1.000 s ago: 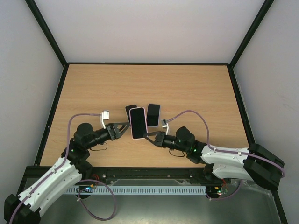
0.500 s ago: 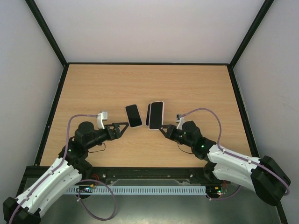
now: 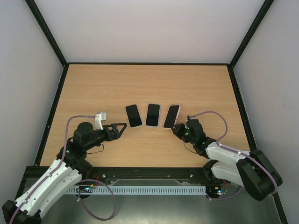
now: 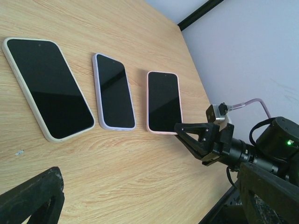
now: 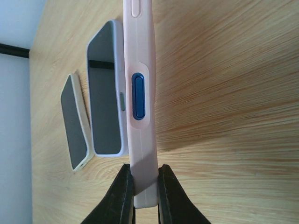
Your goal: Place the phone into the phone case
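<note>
A phone in a pink case (image 3: pixel 172 116) is held tilted just above the table at the right end of a row, dark screen up. My right gripper (image 3: pixel 176 127) is shut on its near end. In the right wrist view the pink case (image 5: pixel 141 93) is seen edge-on, and the gripper (image 5: pixel 145 186) pinches it across its thickness. In the left wrist view the pink-cased phone (image 4: pixel 164 101) shows with the right gripper (image 4: pixel 183 129) at its near edge. My left gripper (image 3: pixel 122 126) is open and holds nothing, a little near-left of the row.
Two other cased phones lie flat to the left of the pink one: a lavender-cased one (image 3: pixel 153 115) (image 4: pixel 113 98) in the middle and a cream-cased one (image 3: pixel 133 115) (image 4: pixel 46 88) on the left. A black frame (image 3: pixel 238 102) edges the wooden table (image 3: pixel 140 84).
The left gripper opened fully and drew back a little from the pink-cased phone. The right gripper carried that phone to the right and lowered it at the right end of the row.
</note>
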You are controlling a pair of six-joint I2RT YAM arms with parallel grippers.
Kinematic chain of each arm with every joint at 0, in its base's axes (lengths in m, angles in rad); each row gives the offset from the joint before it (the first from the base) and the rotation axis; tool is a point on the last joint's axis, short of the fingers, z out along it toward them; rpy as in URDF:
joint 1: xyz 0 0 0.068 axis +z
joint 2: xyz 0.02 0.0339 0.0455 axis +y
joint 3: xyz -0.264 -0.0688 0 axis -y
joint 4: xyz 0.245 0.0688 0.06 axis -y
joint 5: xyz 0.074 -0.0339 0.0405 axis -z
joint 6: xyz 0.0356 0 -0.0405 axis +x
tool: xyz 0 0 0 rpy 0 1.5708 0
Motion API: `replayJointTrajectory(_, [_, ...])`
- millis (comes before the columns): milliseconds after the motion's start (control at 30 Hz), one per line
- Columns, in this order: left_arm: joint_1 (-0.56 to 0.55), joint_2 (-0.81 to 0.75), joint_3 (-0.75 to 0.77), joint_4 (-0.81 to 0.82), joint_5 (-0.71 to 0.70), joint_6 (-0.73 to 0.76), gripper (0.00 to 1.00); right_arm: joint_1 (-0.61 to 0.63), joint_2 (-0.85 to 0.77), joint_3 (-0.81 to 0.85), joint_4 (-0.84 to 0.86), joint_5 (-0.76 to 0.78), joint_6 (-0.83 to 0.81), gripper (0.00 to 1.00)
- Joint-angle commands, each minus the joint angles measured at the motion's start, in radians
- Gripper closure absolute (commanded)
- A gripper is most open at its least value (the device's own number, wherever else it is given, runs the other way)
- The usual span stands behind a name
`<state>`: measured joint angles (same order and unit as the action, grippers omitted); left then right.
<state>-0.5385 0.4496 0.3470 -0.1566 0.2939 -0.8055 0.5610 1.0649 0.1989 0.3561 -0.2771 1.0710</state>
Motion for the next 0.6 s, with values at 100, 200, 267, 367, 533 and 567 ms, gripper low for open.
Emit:
replayJointTrajectory(100, [0.008,-0.019,0.034,-0.04,-0.018,0.028,0.0,-0.041,0.106,-0.004,0.215,-0.061,0.005,0.98])
replayJointTrajectory(200, [0.008,-0.021,0.035,-0.041,-0.018,0.026,0.0,-0.045,0.143,-0.001,0.242,-0.077,0.008,0.98])
replayJointTrajectory(267, [0.008,-0.022,0.036,-0.044,-0.017,0.026,0.0,-0.05,0.16,0.001,0.245,-0.076,0.007,0.98])
replayJointTrajectory(367, [0.01,-0.022,0.041,-0.05,-0.019,0.029,0.0,-0.056,0.175,0.001,0.233,-0.067,0.009,0.95])
replayJointTrajectory(533, [0.01,-0.016,0.052,-0.066,-0.029,0.035,0.0,-0.059,0.18,0.002,0.198,-0.052,0.01,0.86])
replayJointTrajectory(567, [0.011,-0.014,0.054,-0.068,-0.03,0.037,0.0,-0.059,0.174,0.002,0.185,-0.049,0.012,0.84])
